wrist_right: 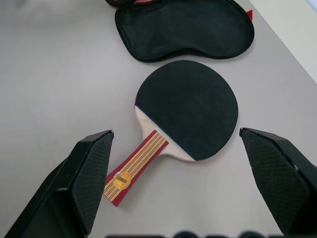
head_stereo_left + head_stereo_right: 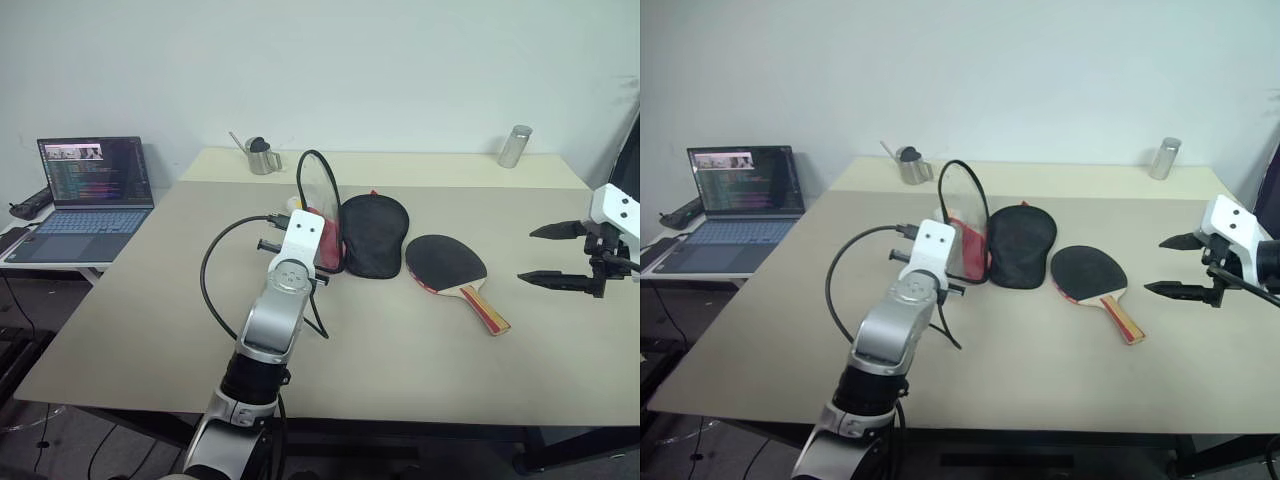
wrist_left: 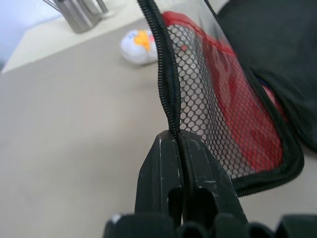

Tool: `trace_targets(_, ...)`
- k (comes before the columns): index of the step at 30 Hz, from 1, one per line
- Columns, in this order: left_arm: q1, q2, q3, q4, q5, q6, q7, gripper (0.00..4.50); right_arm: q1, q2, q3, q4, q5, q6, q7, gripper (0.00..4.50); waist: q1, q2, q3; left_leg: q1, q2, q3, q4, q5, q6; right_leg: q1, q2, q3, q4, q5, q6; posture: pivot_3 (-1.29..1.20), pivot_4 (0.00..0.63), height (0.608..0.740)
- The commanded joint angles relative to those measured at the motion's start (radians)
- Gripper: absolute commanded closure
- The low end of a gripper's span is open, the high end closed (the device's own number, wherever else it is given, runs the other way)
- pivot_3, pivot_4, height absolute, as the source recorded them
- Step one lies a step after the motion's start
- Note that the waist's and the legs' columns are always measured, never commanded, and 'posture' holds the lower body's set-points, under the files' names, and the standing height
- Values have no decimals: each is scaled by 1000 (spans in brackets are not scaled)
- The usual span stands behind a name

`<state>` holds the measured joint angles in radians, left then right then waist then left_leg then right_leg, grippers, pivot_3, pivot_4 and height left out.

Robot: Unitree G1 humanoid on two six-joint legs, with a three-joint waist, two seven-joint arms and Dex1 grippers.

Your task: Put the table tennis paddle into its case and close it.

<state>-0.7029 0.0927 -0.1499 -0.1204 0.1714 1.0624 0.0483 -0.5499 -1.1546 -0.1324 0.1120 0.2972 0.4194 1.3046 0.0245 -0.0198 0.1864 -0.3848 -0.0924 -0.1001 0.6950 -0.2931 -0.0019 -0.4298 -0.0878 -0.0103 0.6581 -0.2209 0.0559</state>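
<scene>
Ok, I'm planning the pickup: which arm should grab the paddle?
Probably the right. Its gripper hangs open beside the table tennis paddle, which lies flat next to the case. The left gripper is shut on the case's zip edge.

My beige surface (image 2: 150, 300) carried the paddle (image 2: 446, 262), the open case (image 2: 375, 235), a metal jug (image 2: 262, 157) and a metal cup (image 2: 515, 146).

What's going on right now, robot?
Left pincer shut on case flap, holding it up. Right pincer open above paddle. Paddle flat on table, nothing blocking.
</scene>
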Motion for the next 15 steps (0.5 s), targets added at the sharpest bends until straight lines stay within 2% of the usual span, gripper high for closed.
trace_targets(1,-1,-15,-24,-57,-15,8,-38,4477,-22,1,-9,-14,10,-15,-2,0,0,0,0,0,0,0,0,0,0,0,0,0,0,0,0,0,150,740)
trace_targets(15,44,-45,-54,-138,-14,73,-67,4477,-15,-8,-17,-31,12,-7,5,0,0,0,0,1,0,-3,0,0,0,4,0,0,-1,0,0,0,150,740)
